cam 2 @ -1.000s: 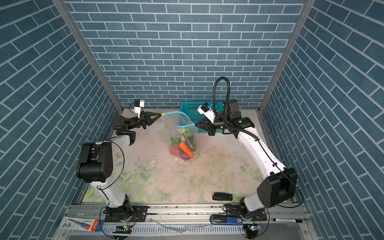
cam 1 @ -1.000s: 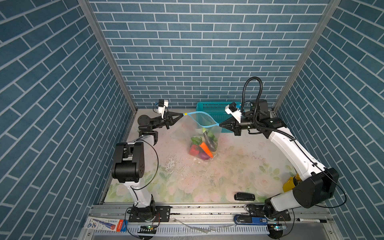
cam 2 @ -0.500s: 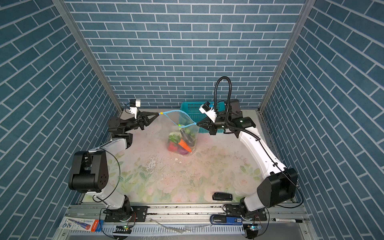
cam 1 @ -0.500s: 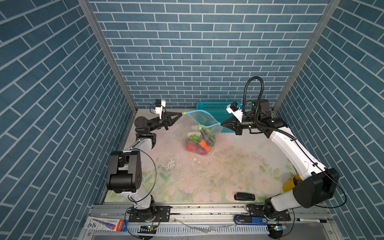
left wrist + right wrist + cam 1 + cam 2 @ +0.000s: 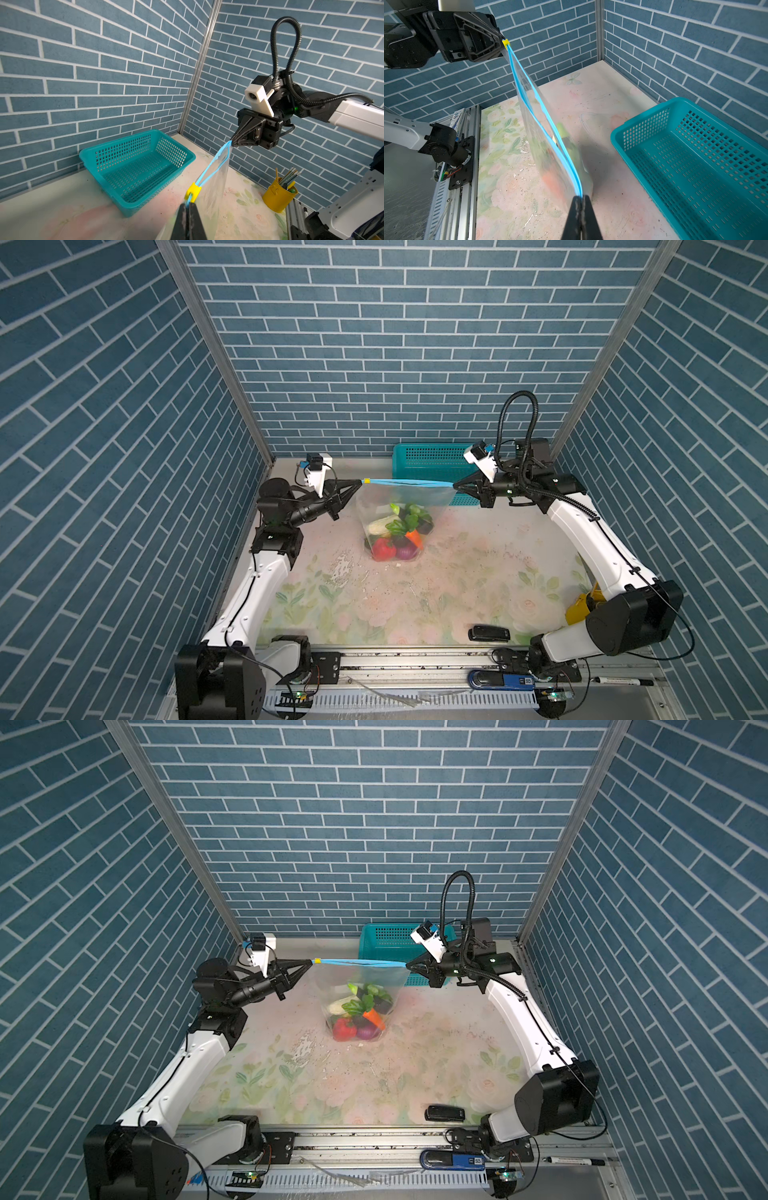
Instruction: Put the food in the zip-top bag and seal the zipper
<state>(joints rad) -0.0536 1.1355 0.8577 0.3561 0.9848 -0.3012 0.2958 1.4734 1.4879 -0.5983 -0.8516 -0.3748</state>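
The clear zip-top bag (image 5: 401,504) (image 5: 357,979) hangs stretched between both grippers, its bottom clear of the table. The food (image 5: 397,531) (image 5: 359,1013) lies piled inside: greens, a carrot, a red piece, a purple onion. The light blue zipper (image 5: 409,481) (image 5: 529,91) runs taut, its two tracks slightly apart along the middle. The yellow slider (image 5: 193,191) (image 5: 506,42) sits at the left end. My left gripper (image 5: 358,483) (image 5: 188,204) is shut on the zipper end just behind the slider. My right gripper (image 5: 455,486) (image 5: 580,197) is shut on the opposite zipper end.
A teal perforated basket (image 5: 432,456) (image 5: 695,166) stands empty behind the bag, against the back wall. A yellow cup of pens (image 5: 582,605) (image 5: 278,193) stands at the right edge. A black device (image 5: 488,632) lies near the front. Tiled walls enclose three sides.
Both grippers have drawn apart. The bag's mouth, a wide open loop before, is now pulled into a nearly straight taut line, and the bag hangs more upright.
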